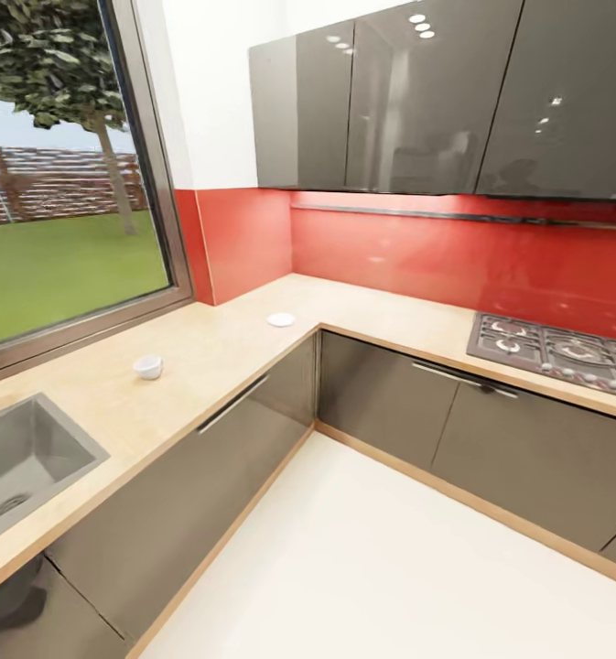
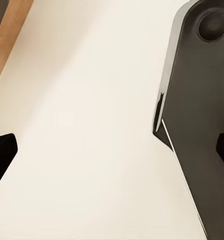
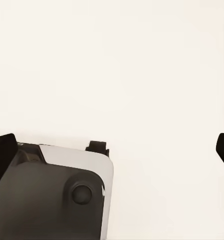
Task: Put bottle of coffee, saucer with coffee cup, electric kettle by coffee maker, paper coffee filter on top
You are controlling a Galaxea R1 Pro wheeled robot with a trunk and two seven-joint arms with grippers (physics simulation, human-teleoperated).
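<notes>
Cup (image 1: pixel 148 367) and saucer (image 1: pixel 281 319) well apart on surface (image 1: pixel 207 352); I drive closer, both end effectors spread, empty.

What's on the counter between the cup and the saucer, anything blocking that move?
Nothing visible. The coffee cup sits near the sink; the saucer lies farther along, toward the corner. The countertop between them is bare. Both stand apart from each other.

Head cam high, facing countertop (image 1: pixel 207 357) corner, both wrist cams aimed down, sharing floor (image 2: pixel 92 125) w/ head cam
</notes>
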